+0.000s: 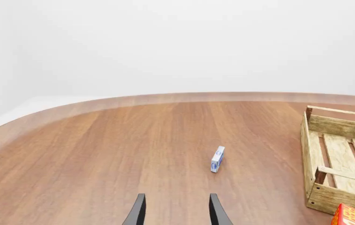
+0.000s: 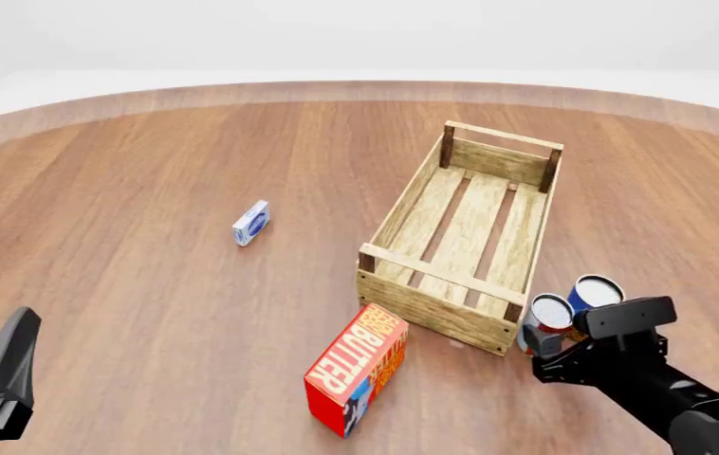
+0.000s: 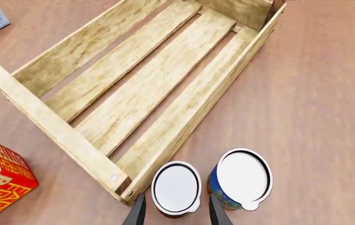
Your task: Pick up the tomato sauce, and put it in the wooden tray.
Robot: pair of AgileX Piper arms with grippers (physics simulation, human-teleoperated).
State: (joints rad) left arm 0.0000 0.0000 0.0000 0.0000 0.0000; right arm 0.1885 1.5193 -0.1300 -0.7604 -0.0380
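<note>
Right wrist view: right gripper [image 3: 176, 212] is hanging over the tomato sauce [image 3: 175, 188], fingers spread to either side of the can, not gripping it. Blue-labelled can [image 3: 242, 177] is standing just beside it, crowding one finger; wooden tray [image 3: 141, 89] corner is sitting just on the can's other side. Both cans are standing at the tray's near right corner, outside it. Red box [image 2: 357, 368] is lying off the tray's near left corner, reading "BUTTER". Small blue-white box [image 2: 250, 223] is sitting mid-table, lettering too small to read. Left gripper [image 1: 176, 211] is hanging released over bare table [image 1: 102, 154], only its fingertips showing.
</note>
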